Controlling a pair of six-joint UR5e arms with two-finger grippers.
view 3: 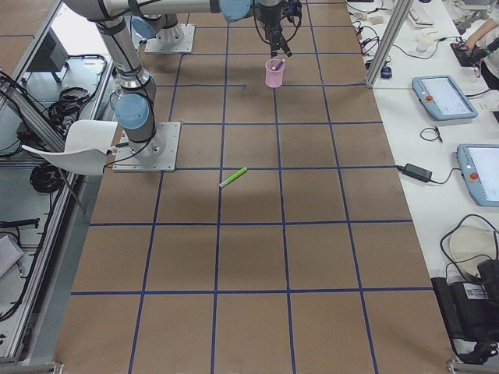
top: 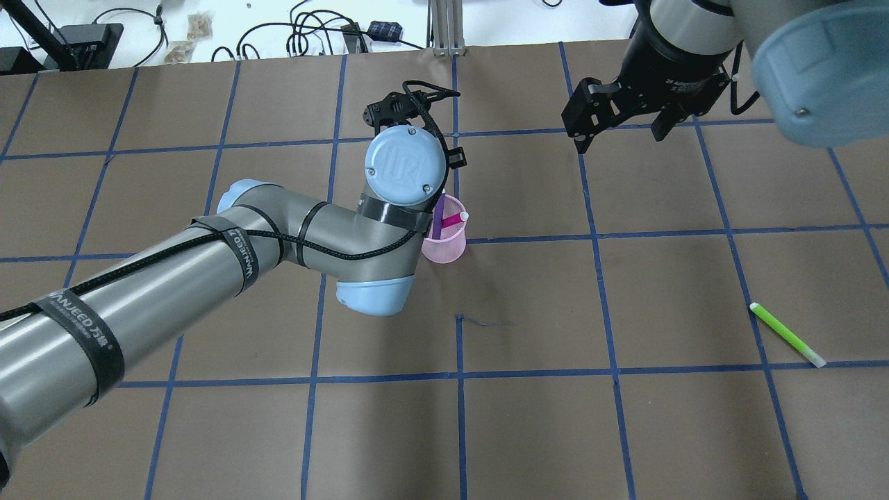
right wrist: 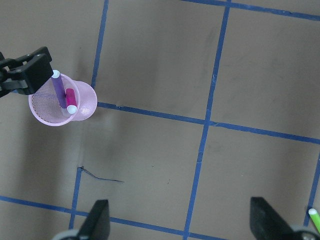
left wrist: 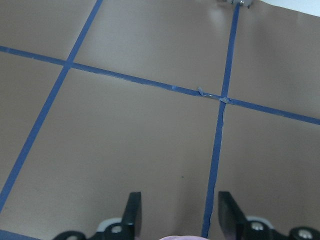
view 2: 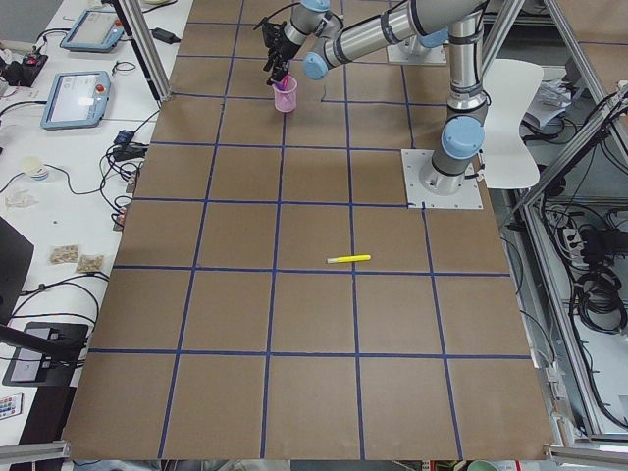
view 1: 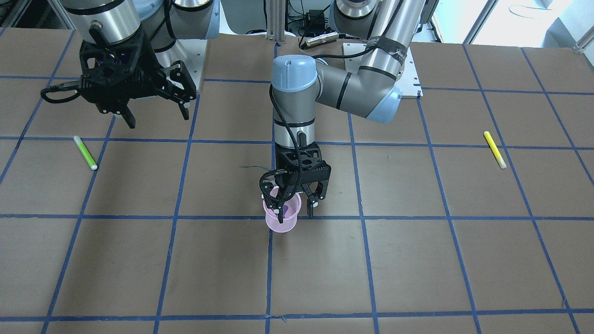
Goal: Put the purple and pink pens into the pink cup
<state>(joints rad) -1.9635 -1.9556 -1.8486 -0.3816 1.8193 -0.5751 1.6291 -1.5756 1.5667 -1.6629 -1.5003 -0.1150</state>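
The pink mesh cup point(view 1: 281, 221) stands near the table's middle. A purple pen point(right wrist: 58, 86) and a pink pen point(right wrist: 70, 99) stand slanted inside the cup point(right wrist: 85, 107). They also show in the overhead view, purple pen point(top: 439, 208) and pink pen point(top: 453, 219). My left gripper point(view 1: 294, 212) hangs open and empty just over the cup's rim, one finger point(view 1: 277, 209) in front of the mesh. In the left wrist view the left gripper point(left wrist: 178, 215) is open with the cup's pink rim between its fingers. My right gripper point(view 1: 158, 118) is open and empty, high and well away from the cup.
A green pen point(view 1: 86, 152) lies on the table on my right side, also in the overhead view point(top: 787, 334). A yellow pen point(view 1: 494, 149) lies far out on my left side. Blue tape lines grid the brown table point(view 1: 417, 260).
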